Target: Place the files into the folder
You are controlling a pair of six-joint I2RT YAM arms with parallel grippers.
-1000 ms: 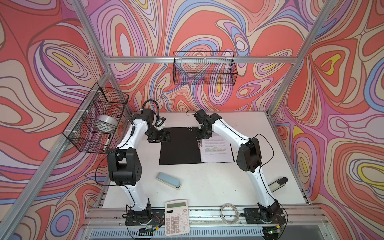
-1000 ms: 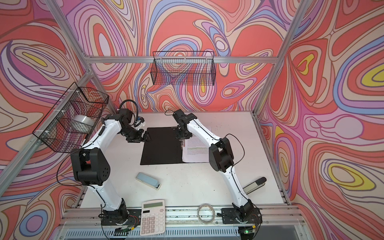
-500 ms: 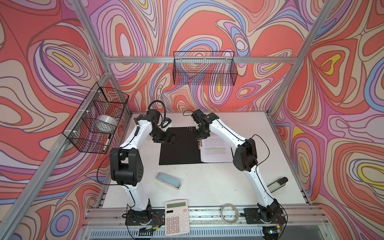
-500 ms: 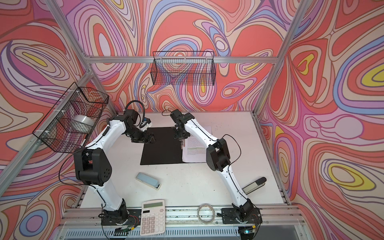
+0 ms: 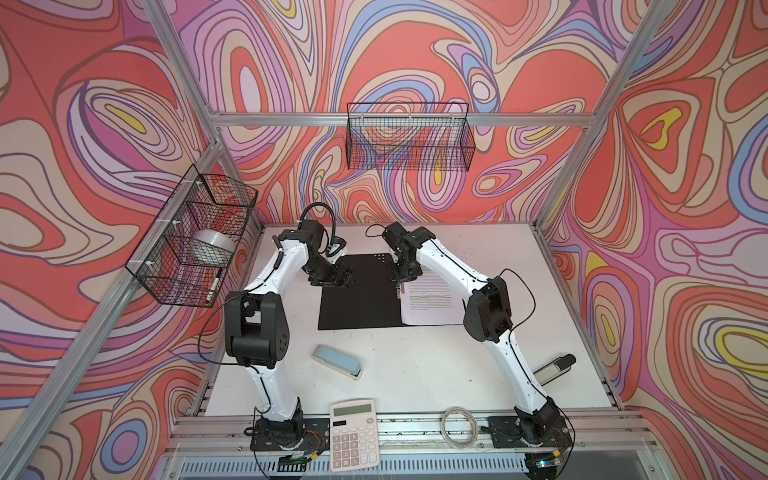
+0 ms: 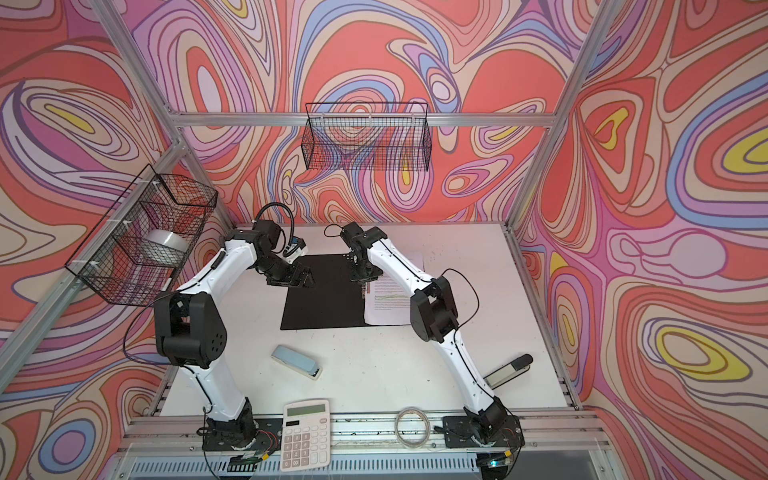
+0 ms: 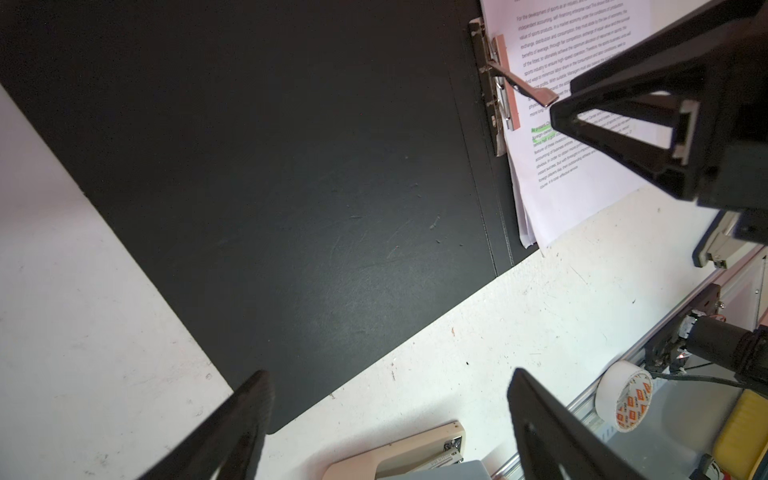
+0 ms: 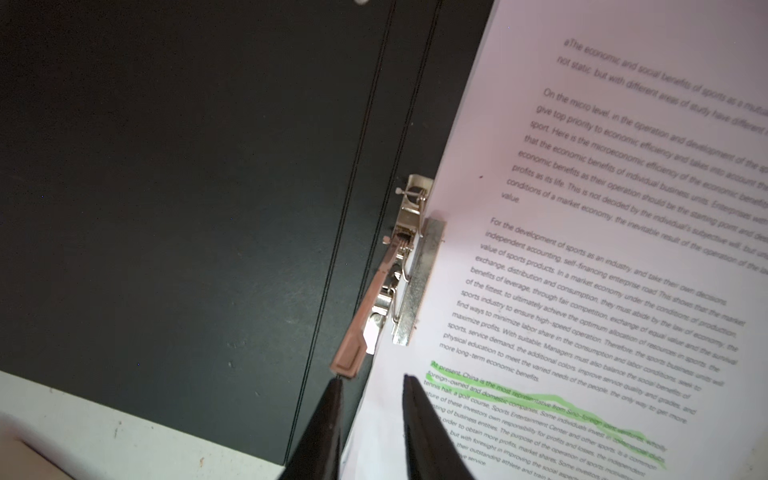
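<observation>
The folder (image 5: 357,299) (image 6: 320,303) lies open at the far middle of the table, black inside up. The files (image 5: 432,303) (image 6: 386,307), white printed sheets with green highlighted lines (image 8: 540,403), rest on its right half, with their edge under the metal clamp bar (image 8: 419,282). My right gripper (image 5: 400,286) (image 8: 370,378) stands over the clamp, open by a narrow gap with only paper showing between its fingers. One fingertip touches the end of the raised clamp lever (image 8: 365,316) (image 7: 523,87). My left gripper (image 5: 343,278) (image 7: 388,374) hangs wide open above the folder's left half (image 7: 291,166), holding nothing.
A blue-grey stapler (image 5: 337,361) lies in front of the folder. A calculator (image 5: 354,434) and a roll of tape sit at the front rail, a dark-tipped tool (image 5: 555,368) at the right. Wire baskets (image 5: 409,137) (image 5: 195,237) hang on the walls.
My left gripper has moved right from the folder's left edge to over its left half, still open. My right gripper has shifted slightly at the clamp and its jaws have narrowed a little.
</observation>
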